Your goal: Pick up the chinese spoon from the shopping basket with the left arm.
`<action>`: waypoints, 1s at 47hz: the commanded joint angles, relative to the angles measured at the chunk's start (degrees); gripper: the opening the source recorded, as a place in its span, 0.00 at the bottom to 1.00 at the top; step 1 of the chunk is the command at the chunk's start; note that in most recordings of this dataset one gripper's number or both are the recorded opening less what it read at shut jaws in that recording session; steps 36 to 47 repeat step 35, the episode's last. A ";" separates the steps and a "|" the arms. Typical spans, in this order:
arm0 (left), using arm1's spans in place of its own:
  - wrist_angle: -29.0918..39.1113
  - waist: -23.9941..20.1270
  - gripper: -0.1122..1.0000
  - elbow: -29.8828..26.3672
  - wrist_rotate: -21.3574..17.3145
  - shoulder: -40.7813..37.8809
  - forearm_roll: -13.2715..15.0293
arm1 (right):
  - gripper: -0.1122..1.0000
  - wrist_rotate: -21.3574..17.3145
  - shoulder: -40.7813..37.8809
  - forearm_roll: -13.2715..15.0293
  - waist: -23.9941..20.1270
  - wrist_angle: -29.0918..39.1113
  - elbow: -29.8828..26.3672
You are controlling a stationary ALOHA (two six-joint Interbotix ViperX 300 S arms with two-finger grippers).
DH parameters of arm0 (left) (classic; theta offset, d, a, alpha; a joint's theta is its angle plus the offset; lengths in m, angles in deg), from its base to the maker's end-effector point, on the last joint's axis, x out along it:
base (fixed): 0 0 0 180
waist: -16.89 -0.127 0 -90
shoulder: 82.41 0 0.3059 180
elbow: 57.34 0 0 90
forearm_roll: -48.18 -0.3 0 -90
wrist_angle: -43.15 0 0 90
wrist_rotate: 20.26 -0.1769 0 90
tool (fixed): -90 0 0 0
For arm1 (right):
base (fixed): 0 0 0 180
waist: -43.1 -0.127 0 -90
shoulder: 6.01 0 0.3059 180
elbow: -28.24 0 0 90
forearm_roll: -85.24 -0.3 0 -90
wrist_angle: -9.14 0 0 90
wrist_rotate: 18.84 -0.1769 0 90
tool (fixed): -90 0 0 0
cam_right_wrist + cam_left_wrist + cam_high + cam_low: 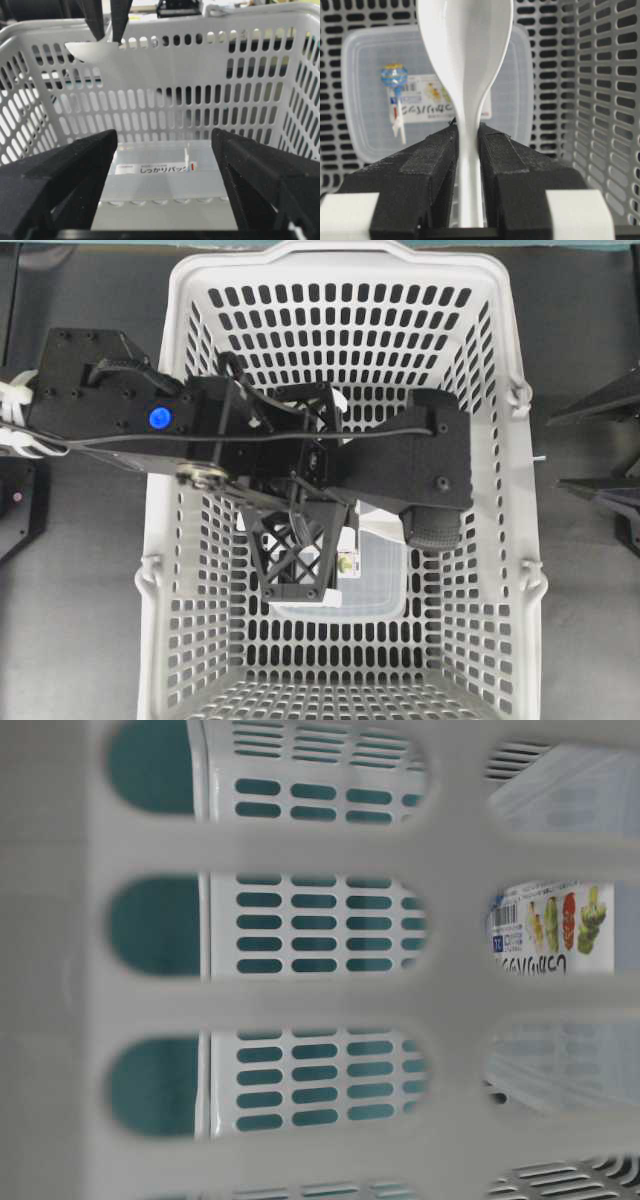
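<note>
- Left gripper (468, 150) is clamped on the chinese spoon (465, 55), its two black fingers (432, 165) pressing the flat handle from either side, bowl pointing away from the wrist camera.
- The spoon hangs above the clear container (365, 100) on the floor of the shopping basket (520, 500); it does not touch the container.
- Seen from the right wrist, the spoon (92, 50) shows as a pale sliver pinched by the left gripper's dark tips (107, 22), up near the basket's (210, 90) far rim, well above the container (165, 190).
- From overhead, the left arm (130, 410) reaches in over the basket's left wall, its blue light up, and the lattice gripper (300, 560) points down over the container (380, 570).
- A small lollipop (396, 95) lies on the container lid, left of the spoon in the left wrist view.
- Right gripper (162, 150): its jaws stand wide apart with nothing between them, outside the basket and facing its near wall.
- The table-level view gives only blurred basket wall (300, 850) and the container's printed label (545, 935).
</note>
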 commanded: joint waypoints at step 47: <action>-0.18 0.18 0.21 -1.41 0.00 0.70 -0.26 | 0.76 0.00 -0.09 -0.09 0.09 -0.62 0.18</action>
